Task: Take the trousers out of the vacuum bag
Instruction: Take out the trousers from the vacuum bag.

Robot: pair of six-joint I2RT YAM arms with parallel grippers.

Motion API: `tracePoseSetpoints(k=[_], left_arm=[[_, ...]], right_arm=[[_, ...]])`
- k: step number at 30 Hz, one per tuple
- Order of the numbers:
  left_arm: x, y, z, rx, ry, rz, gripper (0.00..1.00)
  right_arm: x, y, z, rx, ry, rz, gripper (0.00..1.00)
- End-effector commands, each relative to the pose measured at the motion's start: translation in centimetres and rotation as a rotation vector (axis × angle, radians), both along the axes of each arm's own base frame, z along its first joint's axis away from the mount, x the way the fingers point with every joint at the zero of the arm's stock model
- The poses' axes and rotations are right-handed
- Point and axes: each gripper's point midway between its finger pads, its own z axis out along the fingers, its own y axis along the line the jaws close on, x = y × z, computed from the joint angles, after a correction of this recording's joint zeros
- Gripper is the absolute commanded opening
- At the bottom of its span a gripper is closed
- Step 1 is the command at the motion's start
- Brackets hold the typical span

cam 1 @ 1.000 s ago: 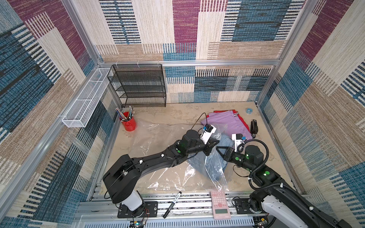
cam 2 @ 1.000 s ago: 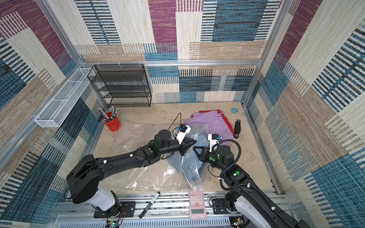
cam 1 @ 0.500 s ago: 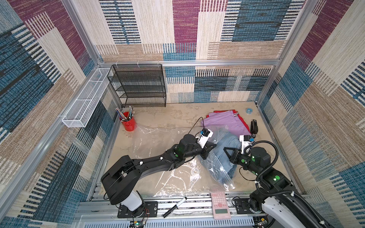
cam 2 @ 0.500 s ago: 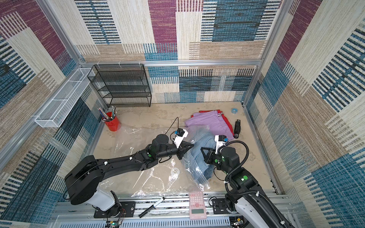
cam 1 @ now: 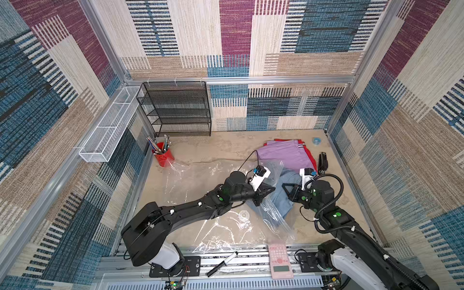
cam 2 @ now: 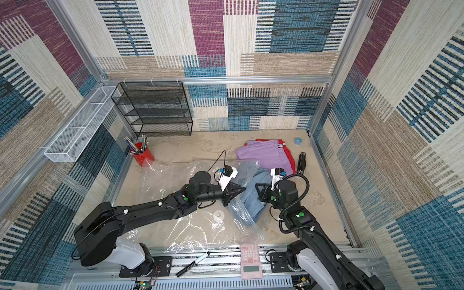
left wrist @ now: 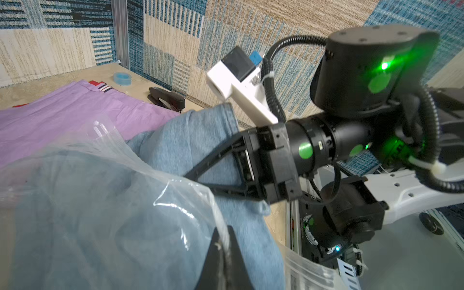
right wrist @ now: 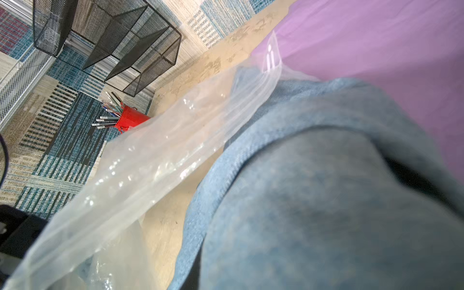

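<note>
Just past the white valve (cam 1: 244, 214), on its right-arm side: denim trousers (cam 1: 285, 200), partly out of the vacuum bag (cam 1: 198, 175), near end under clear film. Their long axis passes the valve side-on, running back toward the lilac trousers (cam 1: 283, 155).

Between valve and denim, the left gripper (left wrist: 222, 241) is closed, pinching the bag's mouth edge.

On the far side of the denim from the valve, the right gripper (cam 1: 285, 187) looks clamped on a fold of it, jaws nearly together.

Lilac pair and red trousers (cam 1: 307, 155) lie farther back from the valve, outside the bag.

Judgement: the right arm is the puller. It should draw away from the valve while the left anchors the film.
</note>
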Motion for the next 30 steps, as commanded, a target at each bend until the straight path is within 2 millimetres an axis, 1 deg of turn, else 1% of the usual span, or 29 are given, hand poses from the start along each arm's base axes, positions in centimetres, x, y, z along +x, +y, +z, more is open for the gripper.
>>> tracePoseSetpoints(k=[1, 5, 7, 10, 12, 14, 17, 19, 23, 25, 30], left_arm=[[0.1, 0.1, -0.6, 0.013, -0.002, -0.003, 0.00], [1.2, 0.0, -0.9, 0.011, 0.000, 0.034, 0.00], [1.7, 0.0, -1.1, 0.009, 0.000, 0.038, 0.00], [2.1, -0.1, -1.4, 0.009, 0.006, 0.041, 0.00], [2.3, -0.2, -1.7, 0.009, 0.014, 0.046, 0.00], [2.5, -0.4, -1.9, 0.018, 0.021, 0.051, 0.00], [3.0, -0.5, -2.4, 0.027, 0.026, 0.067, 0.00], [3.3, -0.5, -2.6, 0.033, 0.023, 0.080, 0.00], [3.9, -0.6, -3.0, 0.041, 0.025, 0.103, 0.00], [4.1, -0.7, -3.1, 0.039, 0.026, 0.109, 0.00], [4.7, -0.4, -3.4, 0.037, 0.035, 0.142, 0.00]], right_arm=[[1.5, -0.7, 5.7, 0.005, -0.206, -0.001, 0.00], [0.6, -0.7, 7.8, 0.003, -0.230, 0.033, 0.00], [0.1, -1.1, 8.7, -0.010, -0.235, 0.029, 0.00], [-0.1, -1.6, 9.2, -0.027, -0.239, 0.017, 0.00], [-0.2, -1.2, 8.8, -0.004, -0.224, 0.038, 0.00], [-0.4, -0.4, 8.7, 0.050, -0.213, 0.076, 0.00], [-0.9, 0.5, 9.6, 0.117, -0.226, 0.118, 0.00], [-1.3, 0.5, 10.8, 0.126, -0.244, 0.128, 0.00], [-2.1, 0.0, 13.8, 0.101, -0.282, 0.114, 0.00], [-2.4, -0.5, 14.7, 0.071, -0.291, 0.090, 0.00], [-2.9, -1.4, 15.7, 0.027, -0.288, 0.053, 0.00]])
